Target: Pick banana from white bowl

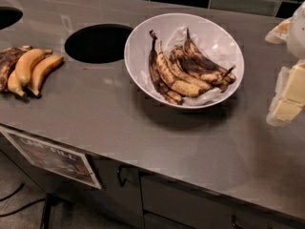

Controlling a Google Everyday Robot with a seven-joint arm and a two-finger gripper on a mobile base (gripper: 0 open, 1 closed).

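The white bowl (143,37) stands on the grey counter, a little right of the middle. It holds several overripe, brown-spotted bananas (178,78) lying side by side on a white liner, stems pointing to the far side. My gripper (288,99) shows as pale cream and white parts at the right edge of the view, above the counter and well to the right of the bowl. It touches neither the bowl nor the bananas, and nothing shows in it.
A bunch of yellower bananas (28,70) lies at the counter's left edge. A round hole (97,43) opens in the counter left of the bowl, with another (7,15) at the far left. A sign (52,156) hangs below the front edge. A dark tiled wall runs behind.
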